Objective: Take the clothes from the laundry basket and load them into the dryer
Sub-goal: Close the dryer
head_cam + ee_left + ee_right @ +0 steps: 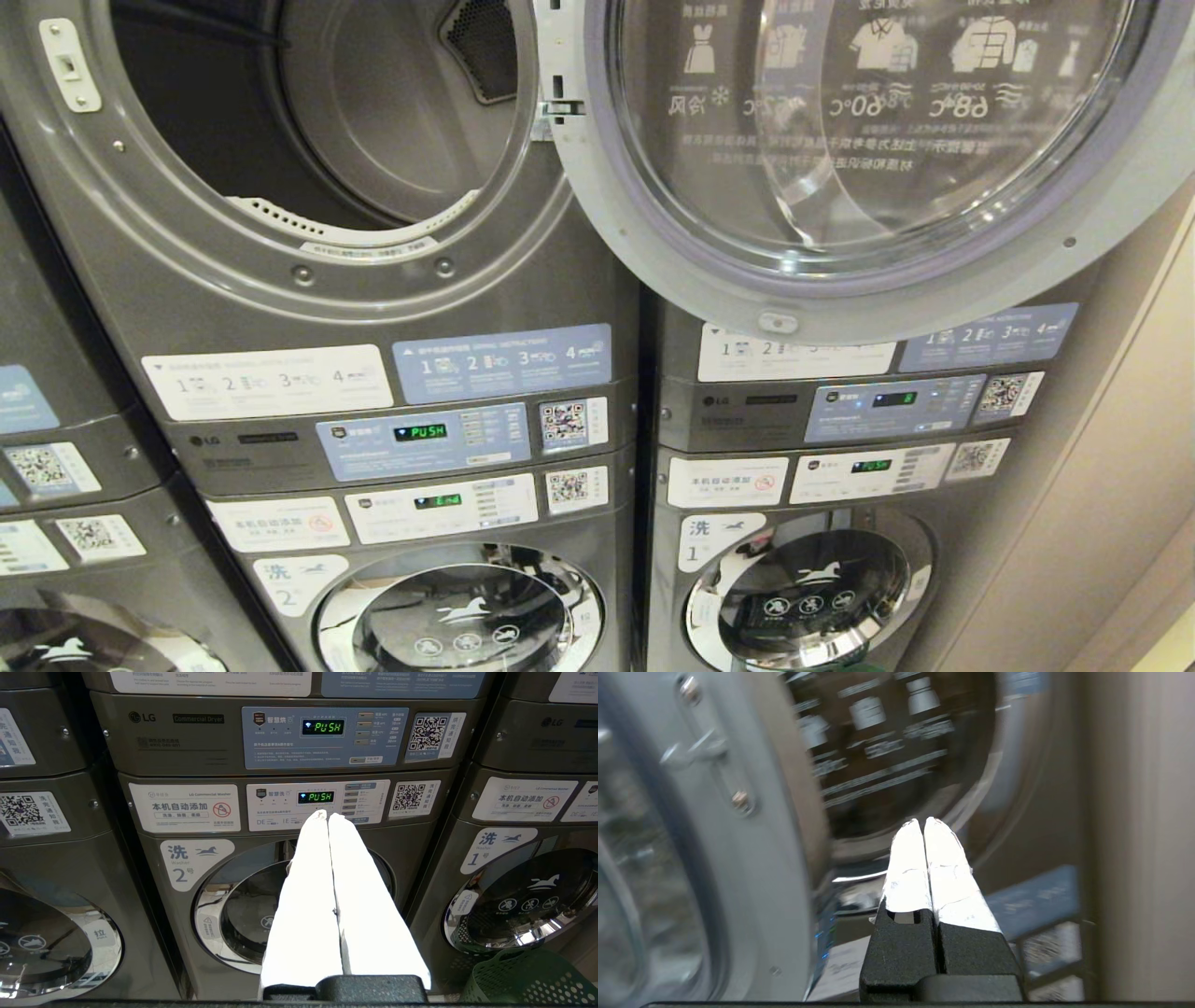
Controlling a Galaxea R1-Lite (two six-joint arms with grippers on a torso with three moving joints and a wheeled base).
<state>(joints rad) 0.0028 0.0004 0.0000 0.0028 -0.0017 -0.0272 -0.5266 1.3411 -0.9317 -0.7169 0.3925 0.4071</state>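
Two stacked grey machines are seen from the head camera; the dryer at upper left is open, its round door swung out to the right. From the left wrist, the left hand is shown pressed together, empty, before a washer panel, with the green laundry basket nearby. From the right wrist, the right hand is likewise pressed together, empty, beside the door glass.

Head faces dryer; wrists nearer machines.
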